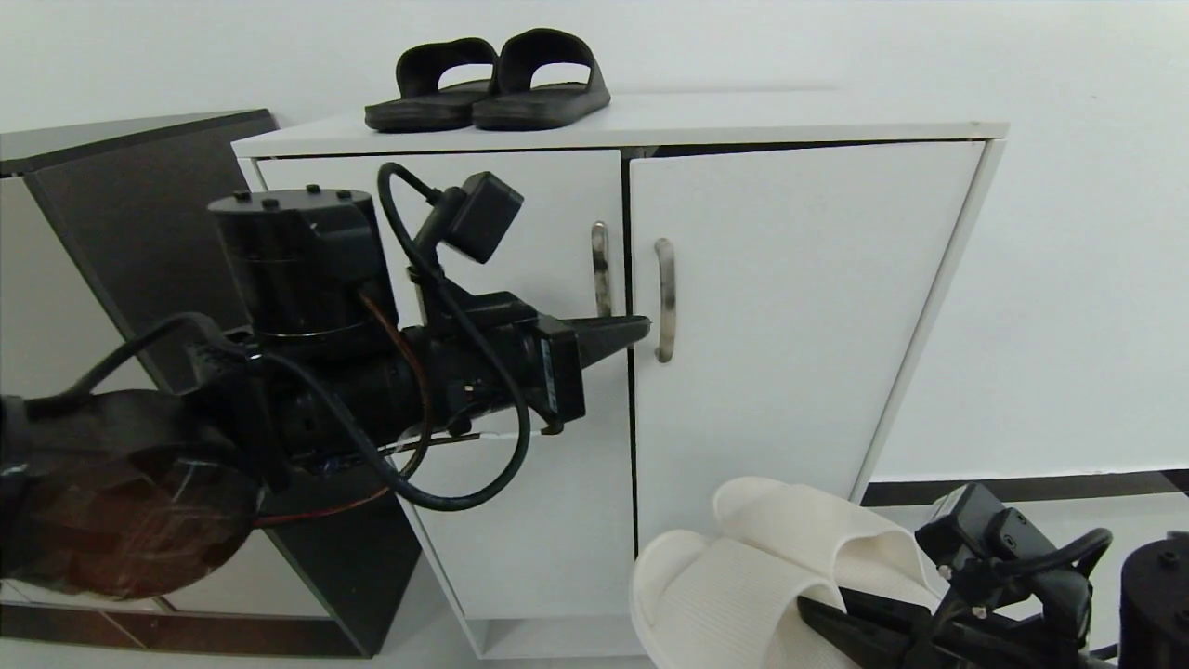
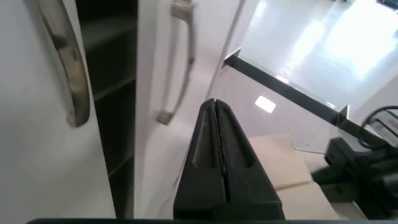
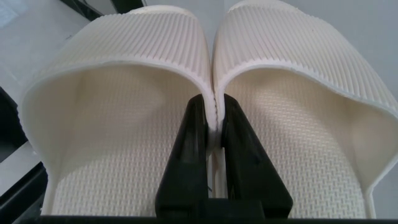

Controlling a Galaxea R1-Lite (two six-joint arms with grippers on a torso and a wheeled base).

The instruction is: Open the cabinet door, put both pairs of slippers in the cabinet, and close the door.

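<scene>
Currently, the white cabinet (image 1: 790,307) takes up most of the head view, with its two doors facing us. A narrow dark seam runs between the doors in that view. In the left wrist view the seam is a wider dark gap (image 2: 112,112) with shelf edges visible inside. We cannot tell which door stands ajar.

A dark side unit (image 1: 139,204) stands against the cabinet's left side.

We note the white slippers (image 1: 771,576) low in front of the right door, outside the cabinet. They sit side by side with toes pointing up toward the door. The right claw (image 3: 213,124) is clamped on them, its two fingers pinching the touching inner straps together, one finger inside each slipper.

The black slippers (image 1: 488,84) rest as a pair on the cabinet top, above the left door and near its front edge. They touch each other, and no claw touches them.

The left claw (image 1: 622,333) is held level in front of the cabinet, with its fingers pressed flat together and nothing between them. Its tip lies at the seam between the doors, just below the left handle (image 1: 600,269) and just beside the lower part of the right handle (image 1: 664,299). We cannot tell whether the tip touches either handle.
</scene>
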